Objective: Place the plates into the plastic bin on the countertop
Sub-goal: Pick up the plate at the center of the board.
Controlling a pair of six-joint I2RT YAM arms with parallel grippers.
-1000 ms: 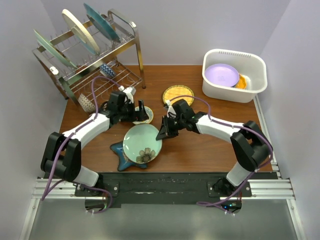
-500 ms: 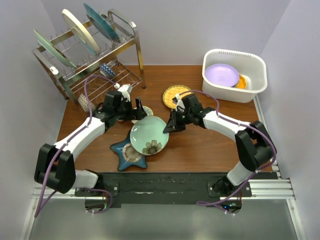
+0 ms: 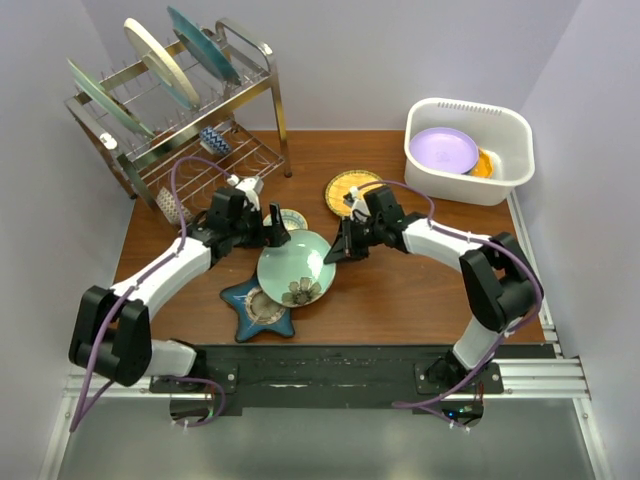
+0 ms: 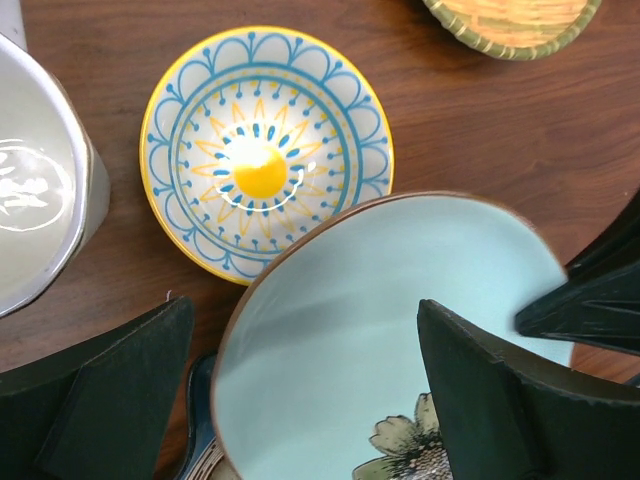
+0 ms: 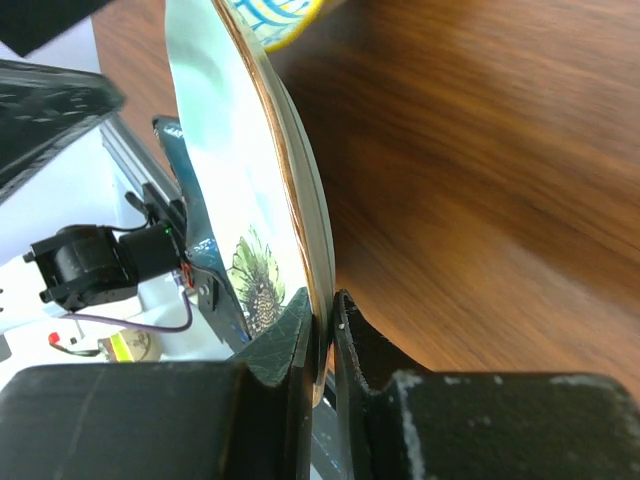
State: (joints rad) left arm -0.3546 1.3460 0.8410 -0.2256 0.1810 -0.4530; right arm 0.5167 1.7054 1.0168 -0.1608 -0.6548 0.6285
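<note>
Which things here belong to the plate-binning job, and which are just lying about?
Job: mint green plate held by right gripper, star-shaped plate, yellow-brown patterned plate, lavender plate, orange plate, plastic bin.
Lying about: small yellow-centred bowl, wire dish rack.

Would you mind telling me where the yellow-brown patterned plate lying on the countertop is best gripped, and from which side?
The yellow-brown patterned plate lies flat on the countertop, so only its raised rim offers a thin edge to pinch. It is probably best taken at the near right edge, coming in low from the right.
</note>
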